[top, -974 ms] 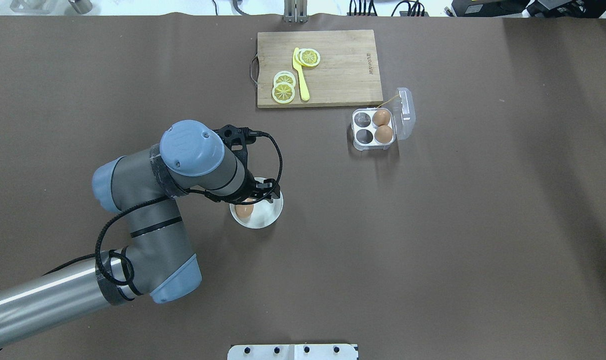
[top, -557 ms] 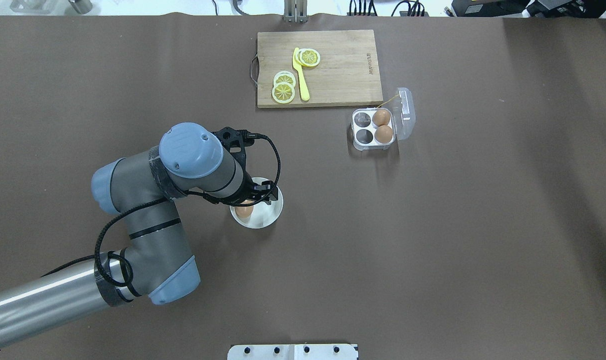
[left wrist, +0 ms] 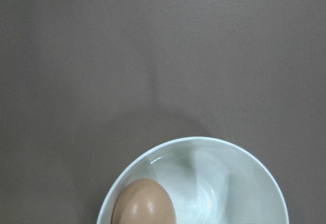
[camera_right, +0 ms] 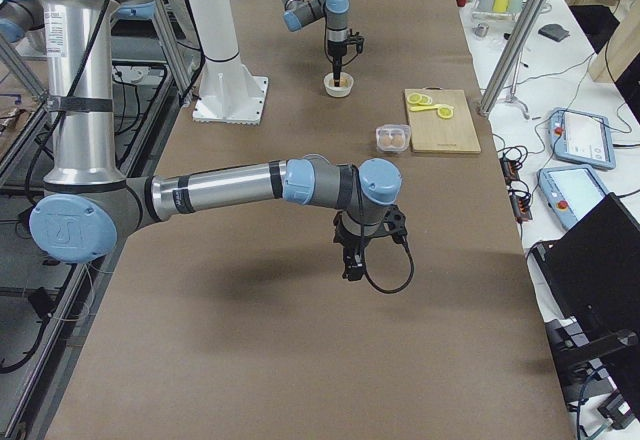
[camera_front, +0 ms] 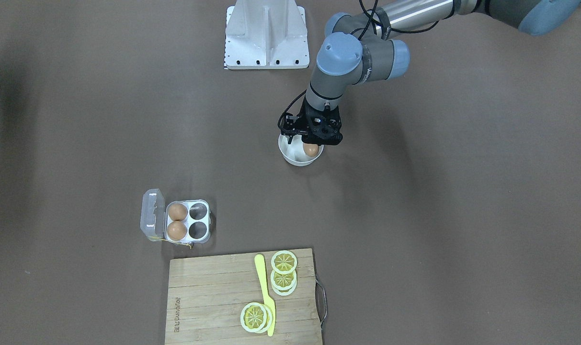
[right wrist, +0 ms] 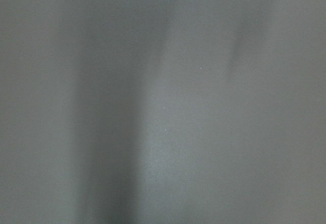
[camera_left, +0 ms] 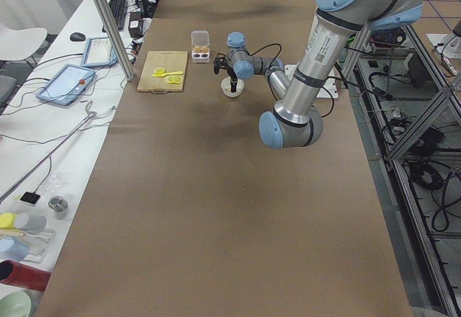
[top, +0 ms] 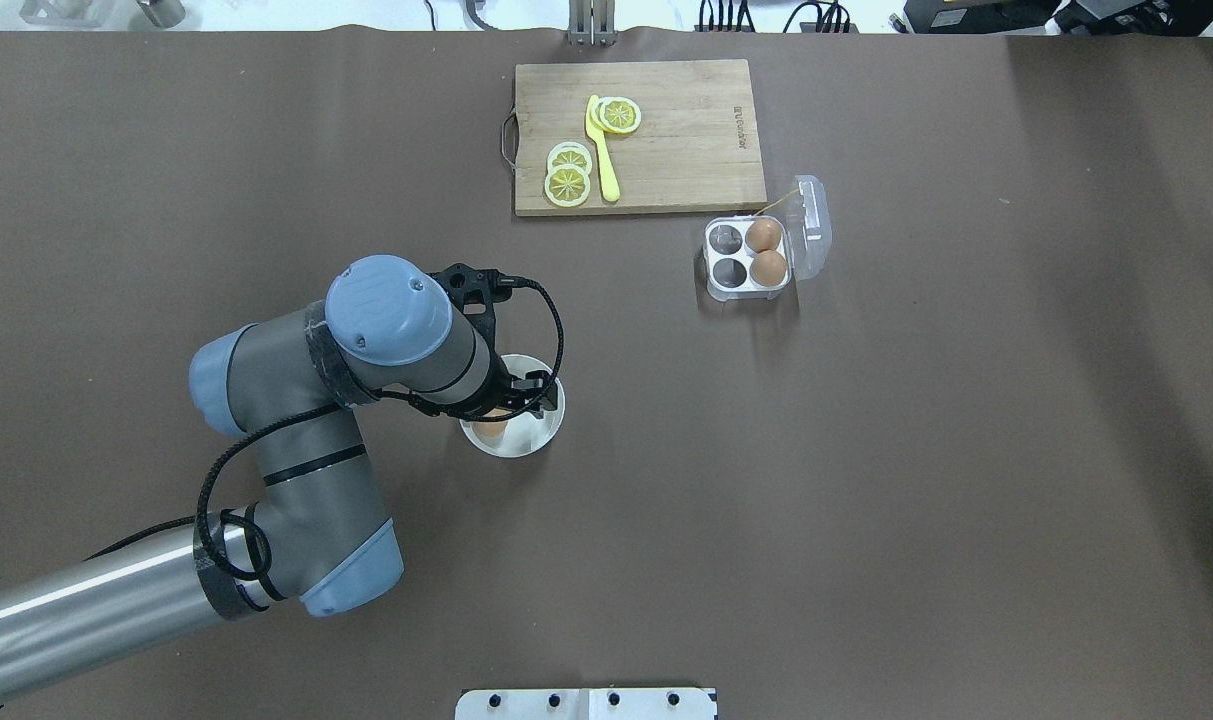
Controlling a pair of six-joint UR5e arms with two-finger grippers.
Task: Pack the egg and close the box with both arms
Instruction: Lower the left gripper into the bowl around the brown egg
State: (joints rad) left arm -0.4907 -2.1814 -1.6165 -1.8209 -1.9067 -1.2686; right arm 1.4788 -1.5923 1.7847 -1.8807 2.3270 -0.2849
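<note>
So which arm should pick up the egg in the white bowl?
Left. The left gripper hangs right over the egg in the white bowl. The right gripper is far down the table, away from both bowl and egg box.

The bowl [left wrist: 219, 183] looks glossy, the egg [left wrist: 142, 204] smooth, the table [top: 866, 500] matt, the board [top: 686, 130] wooden.

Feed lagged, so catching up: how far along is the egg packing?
Two eggs already sit in the box. The left gripper is down at the bowl over the third egg; grip unclear. Left: pack it, close the open lid.
</note>
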